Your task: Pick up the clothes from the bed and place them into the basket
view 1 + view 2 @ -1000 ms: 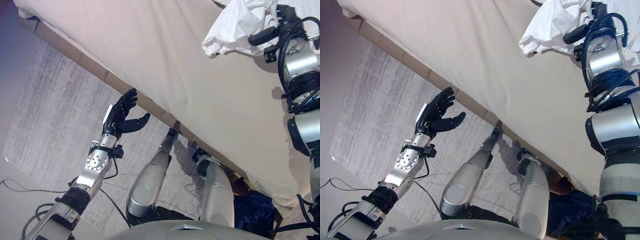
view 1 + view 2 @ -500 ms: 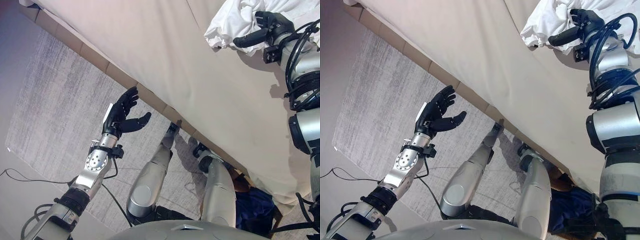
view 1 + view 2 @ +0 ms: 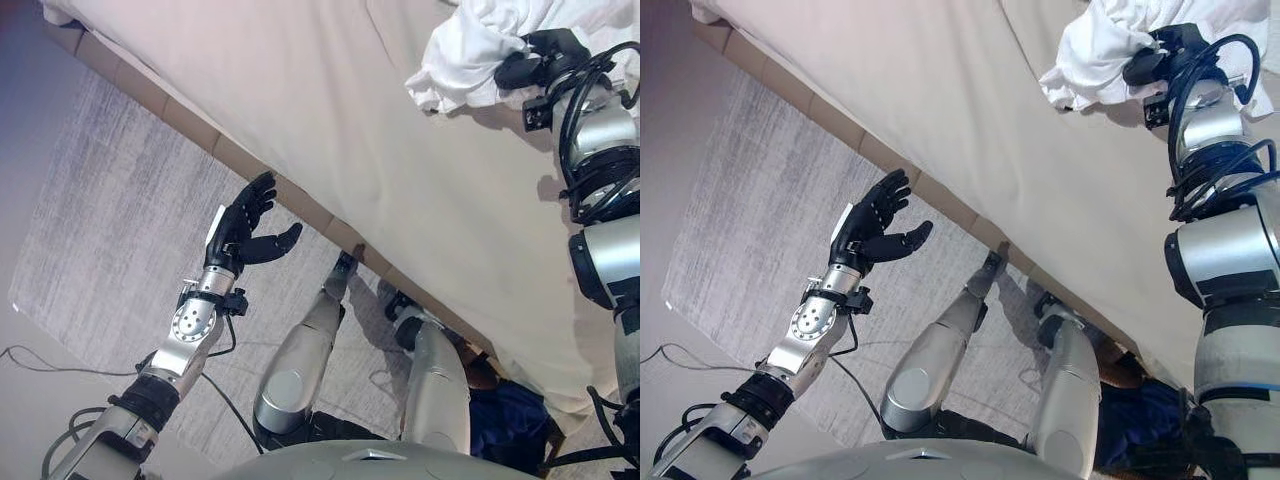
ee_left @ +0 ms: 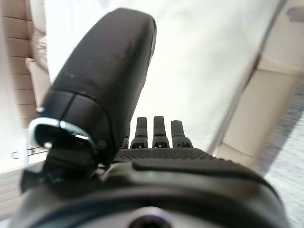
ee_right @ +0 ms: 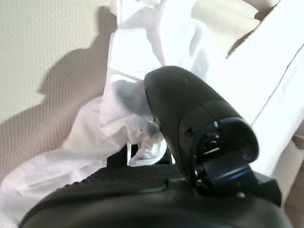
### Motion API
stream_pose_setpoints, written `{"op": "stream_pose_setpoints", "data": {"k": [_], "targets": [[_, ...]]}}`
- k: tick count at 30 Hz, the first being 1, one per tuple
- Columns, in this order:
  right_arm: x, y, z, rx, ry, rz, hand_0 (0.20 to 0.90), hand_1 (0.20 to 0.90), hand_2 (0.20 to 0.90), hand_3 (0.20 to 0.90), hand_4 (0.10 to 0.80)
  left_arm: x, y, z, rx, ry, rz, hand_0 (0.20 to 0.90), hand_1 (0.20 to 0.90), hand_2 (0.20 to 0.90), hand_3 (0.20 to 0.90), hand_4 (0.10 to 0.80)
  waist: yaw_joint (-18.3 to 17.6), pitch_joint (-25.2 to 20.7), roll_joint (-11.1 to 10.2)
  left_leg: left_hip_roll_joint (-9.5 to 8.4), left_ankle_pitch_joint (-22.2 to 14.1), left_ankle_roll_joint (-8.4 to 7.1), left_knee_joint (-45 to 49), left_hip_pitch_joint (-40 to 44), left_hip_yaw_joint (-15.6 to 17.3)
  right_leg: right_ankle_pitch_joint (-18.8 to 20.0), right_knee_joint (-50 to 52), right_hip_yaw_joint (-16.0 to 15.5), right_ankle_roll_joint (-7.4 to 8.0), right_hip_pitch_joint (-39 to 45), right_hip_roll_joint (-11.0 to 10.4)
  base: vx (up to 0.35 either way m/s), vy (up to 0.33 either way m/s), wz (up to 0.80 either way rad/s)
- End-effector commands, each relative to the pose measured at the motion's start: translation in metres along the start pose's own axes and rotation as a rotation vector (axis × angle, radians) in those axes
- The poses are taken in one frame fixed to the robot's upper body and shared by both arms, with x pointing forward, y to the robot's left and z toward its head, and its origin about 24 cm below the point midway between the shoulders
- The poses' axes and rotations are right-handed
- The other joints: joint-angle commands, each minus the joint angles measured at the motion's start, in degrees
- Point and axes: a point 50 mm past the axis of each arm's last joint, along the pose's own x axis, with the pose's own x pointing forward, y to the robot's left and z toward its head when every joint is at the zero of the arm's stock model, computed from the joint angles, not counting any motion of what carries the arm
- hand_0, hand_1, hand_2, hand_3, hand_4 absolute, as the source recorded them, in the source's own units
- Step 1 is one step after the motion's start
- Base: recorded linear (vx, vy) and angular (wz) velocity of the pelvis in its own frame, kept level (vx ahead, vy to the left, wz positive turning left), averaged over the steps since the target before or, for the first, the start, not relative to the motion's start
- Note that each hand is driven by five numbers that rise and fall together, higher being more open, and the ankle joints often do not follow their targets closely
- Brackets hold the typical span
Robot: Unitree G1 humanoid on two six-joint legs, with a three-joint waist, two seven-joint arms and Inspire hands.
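Note:
A crumpled white garment [image 3: 470,50] lies on the bed's beige sheet [image 3: 350,120] at the upper right. My right hand [image 3: 540,62] rests on its near edge. The right wrist view shows its thumb [image 5: 190,109] curled in, with white cloth [image 5: 137,142] bunched against the palm. My left hand [image 3: 245,225] hangs open over the floor beside the bed's edge, fingers straight and holding nothing; the left wrist view shows its fingers [image 4: 159,135] extended toward the bed side. The basket is partly in view at the lower right.
The bed's tan padded base [image 3: 300,205] runs diagonally from upper left to lower right. A grey rug [image 3: 110,200] covers the floor to its left. The basket, dark blue [image 3: 505,420] inside, stands on the floor at the lower right.
My right thumb, stretched out half a second ago, has curled in onto the white garment. The left hand has held still.

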Motion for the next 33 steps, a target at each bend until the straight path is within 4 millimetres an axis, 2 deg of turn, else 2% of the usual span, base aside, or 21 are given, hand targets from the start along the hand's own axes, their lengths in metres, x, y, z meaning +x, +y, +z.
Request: {"op": "stream_pose_setpoints", "data": {"k": [1, 5, 8, 12, 16, 18, 21, 23, 24, 25, 27, 30, 33], "targets": [[-0.006, -0.024, 0.047, -0.104, -0.195, -0.087, 0.300, 0.300, 0.300, 0.200, 0.100, 0.001, 0.005, 0.013, -0.004, -0.080, 0.010, 0.900, 0.900, 0.900, 0.900, 0.800, -2.2, -1.4, 0.4, -0.31, -4.0, 4.20, -2.1, 5.4, 0.0, 5.9, -6.9, 3.0, 2.74, 6.9, -0.3, 0.024, 0.052, -0.11], [-0.007, -0.027, 0.040, -0.079, -0.207, -0.082, 0.300, 0.300, 0.300, 0.200, 0.100, -0.002, 0.009, 0.002, 0.003, -0.017, 0.032, 0.900, 0.900, 0.900, 0.900, 0.800, -3.5, -4.9, -1.2, 0.23, -5.8, 4.05, -2.0, 8.7, 0.9, 6.6, -10.3, 3.8, 2.93, 11.2, -0.3, 0.046, 0.044, -0.21], [-0.009, -0.025, 0.037, 0.028, -0.248, -0.052, 0.300, 0.300, 0.300, 0.200, 0.100, -0.008, 0.013, -0.010, 0.022, 0.050, 0.053, 0.900, 0.900, 0.900, 0.900, 0.800, -4.7, -7.6, -2.6, 0.74, -7.0, 3.83, -1.9, 11.0, 1.8, 7.4, -13.1, 4.5, 3.06, 14.6, 0.0, 0.032, 0.036, -0.12], [-0.013, -0.016, 0.027, 0.172, -0.280, 0.015, 0.300, 0.300, 0.300, 0.200, 0.100, -0.021, 0.019, -0.037, 0.098, 0.216, 0.081, 0.900, 0.900, 0.900, 0.900, 0.800, -7.0, -11.2, -4.8, 1.58, -9.3, 3.73, -1.0, 14.2, 4.0, 8.1, -15.9, 7.0, 3.17, 18.6, 0.5, 0.050, 0.055, -0.25], [-0.019, -0.006, 0.007, 0.261, -0.287, 0.088, 0.300, 0.300, 0.300, 0.200, 0.100, -0.042, 0.027, -0.077, 0.180, 0.503, 0.138, 0.900, 0.900, 0.900, 0.900, 0.800, -10.9, -15.7, -7.0, 1.79, -12.0, 4.33, 1.2, 17.6, 6.9, 9.3, -17.2, 12.0, 3.71, 21.4, 0.9, 0.048, 0.111, -0.38], [-0.021, -0.003, -0.003, 0.306, -0.272, 0.122, 0.300, 0.300, 0.300, 0.200, 0.100, -0.047, 0.029, -0.088, 0.208, 0.579, 0.151, 0.900, 0.900, 0.900, 0.900, 0.800, -12.4, -17.1, -7.6, 1.58, -13.2, 4.81, 2.0, 18.9, 8.2, 10.0, -17.5, 14.2, 4.20, 22.1, 0.9, 0.033, 0.123, -0.46], [-0.029, 0.009, -0.028, 0.312, -0.235, 0.167, 0.300, 0.300, 0.300, 0.200, 0.100, -0.045, 0.030, -0.097, 0.223, 0.667, 0.185, 0.900, 0.900, 0.900, 0.900, 0.800, -15.7, -19.3, -8.3, 1.14, -14.5, 5.74, 1.9, 21.8, 10.3, 12.6, -18.2, 18.4, 6.06, 22.3, 0.9, 0.013, 0.085, -0.55], [-0.034, 0.014, -0.041, 0.327, -0.211, 0.183, 0.300, 0.300, 0.300, 0.200, 0.100, -0.046, 0.032, -0.102, 0.215, 0.712, 0.210, 0.900, 0.900, 0.900, 0.900, 0.800, -17.2, -20.0, -8.8, 0.78, -14.9, 6.11, 1.0, 23.1, 11.0, 16.3, -19.9, 20.3, 7.59, 21.3, 0.3, -0.048, -0.004, -0.57], [-0.037, 0.018, -0.046, 0.339, -0.198, 0.191, 0.300, 0.300, 0.300, 0.200, 0.100, -0.045, 0.034, -0.105, 0.214, 0.732, 0.220, 0.900, 0.900, 0.900, 0.900, 0.800, -18.1, -20.2, -9.0, 0.68, -14.8, 5.97, -0.1, 24.1, 11.4, 19.3, -21.0, 20.8, 8.34, 20.2, 0.0, -0.115, -0.009, -0.64], [-0.038, 0.024, -0.049, 0.360, -0.194, 0.202, 0.300, 0.300, 0.300, 0.200, 0.100, -0.046, 0.036, -0.107, 0.209, 0.748, 0.236, 0.900, 0.900, 0.900, 0.900, 0.800, -18.3, -20.1, -9.3, 0.71, -14.7, 5.67, -1.6, 25.4, 13.1, 22.5, -20.5, 18.3, 9.09, 18.7, -0.8, -0.148, 0.015, -0.58], [-0.041, 0.038, -0.047, 0.407, -0.203, 0.243, 0.300, 0.300, 0.300, 0.200, 0.100, -0.048, 0.041, -0.108, 0.192, 0.766, 0.282, 0.900, 0.900, 0.900, 0.900, 0.800, -17.9, -19.5, -8.7, 1.95, -13.5, 5.50, -4.6, 27.0, 17.3, 23.2, -17.2, 13.2, 9.45, 17.7, -1.4, -0.258, 0.065, -0.95], [-0.041, 0.047, -0.045, 0.508, -0.221, 0.236, 0.300, 0.300, 0.300, 0.200, 0.100, -0.038, 0.048, -0.099, 0.169, 0.740, 0.317, 0.900, 0.900, 0.900, 0.900, 0.800, -16.5, -20.0, -7.5, 3.29, -9.9, 5.76, -8.4, 25.8, 21.7, 20.8, -12.0, 9.0, 8.68, 20.0, -1.9, -0.385, 0.023, -1.53], [-0.037, 0.042, -0.058, 0.541, -0.213, 0.205, 0.300, 0.300, 0.300, 0.200, 0.100, -0.033, 0.052, -0.098, 0.138, 0.743, 0.338, 0.900, 0.900, 0.900, 0.900, 0.800, -15.0, -21.9, -7.6, 3.86, -9.7, 5.50, -8.2, 24.8, 22.5, 20.3, -14.8, 6.6, 8.35, 24.0, -4.3, -0.188, -0.094, -1.28]]}}
